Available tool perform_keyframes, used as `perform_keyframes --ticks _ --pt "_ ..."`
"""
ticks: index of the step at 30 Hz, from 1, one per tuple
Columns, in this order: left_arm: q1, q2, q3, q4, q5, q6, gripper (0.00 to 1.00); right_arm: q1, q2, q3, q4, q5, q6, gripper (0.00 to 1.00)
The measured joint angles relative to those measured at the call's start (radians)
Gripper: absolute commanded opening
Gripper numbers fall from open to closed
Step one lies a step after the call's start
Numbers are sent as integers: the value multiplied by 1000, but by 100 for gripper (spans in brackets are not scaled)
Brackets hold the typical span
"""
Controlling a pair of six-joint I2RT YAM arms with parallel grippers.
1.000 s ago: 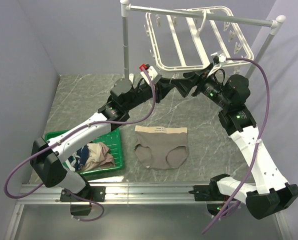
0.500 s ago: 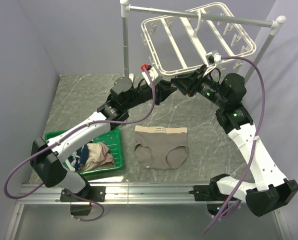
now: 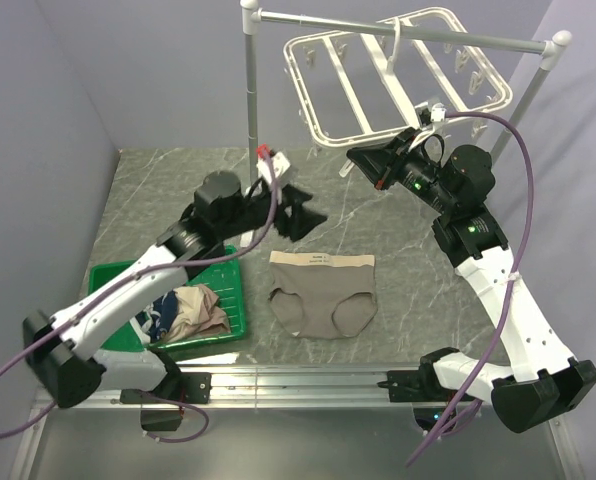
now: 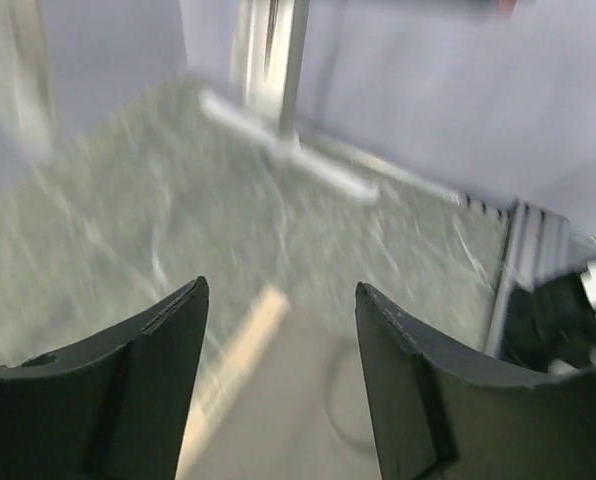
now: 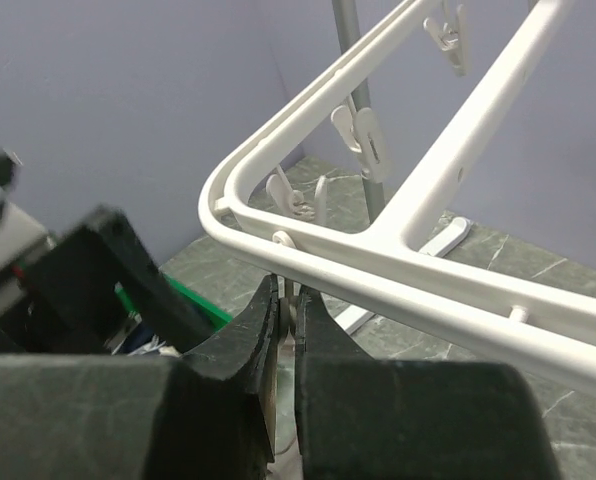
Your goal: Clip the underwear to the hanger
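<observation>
The underwear [image 3: 323, 295], taupe with a beige waistband, lies flat on the marble table; in the blurred left wrist view the underwear [image 4: 308, 400] shows below the fingers. My left gripper [image 3: 308, 212] hovers open and empty over the underwear's upper left, and the left gripper [image 4: 281, 286] shows a wide gap. The white hanger [image 3: 378, 80] hangs from the rack bar. My right gripper [image 3: 358, 162] is at its near edge. In the right wrist view the right gripper [image 5: 289, 286] is shut on a small white clip [image 5: 289, 316] dangling under the hanger [image 5: 398, 275] rail.
A green basket [image 3: 118, 275] holding a navy and a pinkish-beige garment stands at the near left. The white pole rack [image 3: 251, 90] rises behind the table, with its foot [image 4: 288, 150] on the marble. Purple walls close in on the left and the back.
My left gripper has opened and drawn back left and down from the hanger's near edge to above the underwear. My right gripper has shut on the clip.
</observation>
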Motion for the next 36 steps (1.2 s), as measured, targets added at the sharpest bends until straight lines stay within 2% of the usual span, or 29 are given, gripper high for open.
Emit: perform_keyframes --ticks 5,11,12,13,14,20,24,27,36 --pt "8 -129 -223 -174 -37 -140 68 0 0 0 -4 10 -6 0" --pt "7 -37 -306 -369 -159 -319 70 0 0 0 -7 14 -7 0" --pt "7 -19 -306 -391 -183 -347 71 0 0 0 -7 14 -7 0" --pt "7 -3 -306 -407 -208 -373 77 0 0 0 -7 14 -7 0" --pt "6 13 -307 -417 -231 -395 78 0 0 0 -8 14 -7 0" --pt "8 147 -292 -454 -347 -490 79 0 0 0 -8 17 -7 0" --pt "14 286 -215 -492 -384 -502 81 0 0 0 -8 17 -8 0" --pt "17 372 -148 -500 -406 -504 86 0 -3 0 -10 17 -12 0" --pt "19 555 -44 -531 -463 -515 93 0 -13 0 -10 16 -30 0"
